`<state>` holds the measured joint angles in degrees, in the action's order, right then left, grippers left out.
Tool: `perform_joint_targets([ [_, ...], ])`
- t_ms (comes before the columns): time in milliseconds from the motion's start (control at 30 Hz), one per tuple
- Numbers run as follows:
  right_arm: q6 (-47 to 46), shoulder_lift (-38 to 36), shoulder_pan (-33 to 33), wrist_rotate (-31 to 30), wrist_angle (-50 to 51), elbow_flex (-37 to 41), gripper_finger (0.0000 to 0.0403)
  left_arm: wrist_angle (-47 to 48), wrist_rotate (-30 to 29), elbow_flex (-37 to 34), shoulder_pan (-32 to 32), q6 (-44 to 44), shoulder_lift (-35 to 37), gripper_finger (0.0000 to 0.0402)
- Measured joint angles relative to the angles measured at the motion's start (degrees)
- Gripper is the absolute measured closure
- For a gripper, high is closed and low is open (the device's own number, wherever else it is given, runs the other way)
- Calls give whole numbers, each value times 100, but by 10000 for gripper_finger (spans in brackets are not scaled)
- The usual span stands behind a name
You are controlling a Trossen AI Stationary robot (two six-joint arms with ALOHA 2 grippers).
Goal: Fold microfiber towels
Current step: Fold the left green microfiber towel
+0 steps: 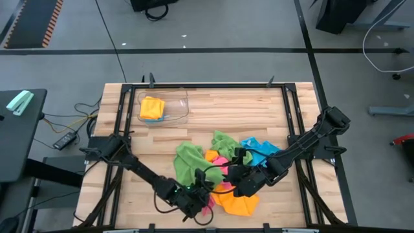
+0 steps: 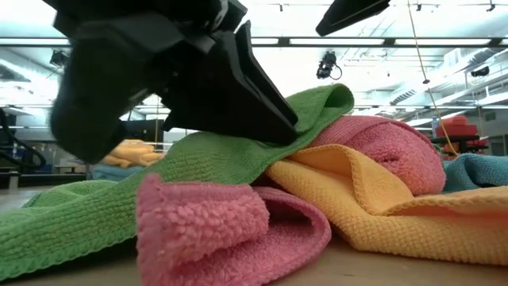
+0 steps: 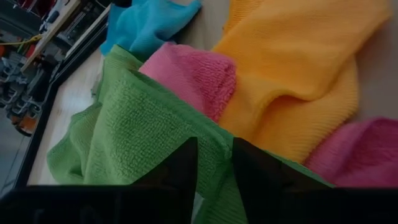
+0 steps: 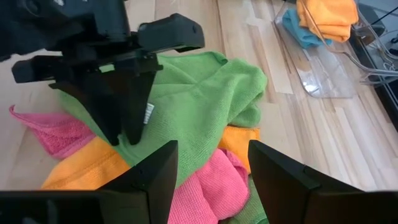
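the microfiber towels lie in a loose heap at the near middle of the table (image 1: 129, 139): a green towel (image 3: 134, 134) draped over a pink towel (image 2: 214, 226) and an orange towel (image 2: 381, 202), with a blue towel (image 1: 259, 150) at the far right of the pile. the left gripper (image 3: 212, 163) is closing its narrow fingers on a raised fold of the green towel, while the right gripper (image 4: 208, 177) hovers just above the heap with its fingers parted and empty. the cloths look light, limp and plush, so they will likely sag and cling to one another; a corner or hem seems the better place to grip.
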<state>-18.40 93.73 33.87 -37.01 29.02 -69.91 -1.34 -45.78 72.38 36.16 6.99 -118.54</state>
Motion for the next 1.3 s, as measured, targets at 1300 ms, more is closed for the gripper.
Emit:
perform_joint_targets([
  [1300,-6,-1,0,0,-14,0,199,1438,2007,-2,594,-579,1502,395],
])
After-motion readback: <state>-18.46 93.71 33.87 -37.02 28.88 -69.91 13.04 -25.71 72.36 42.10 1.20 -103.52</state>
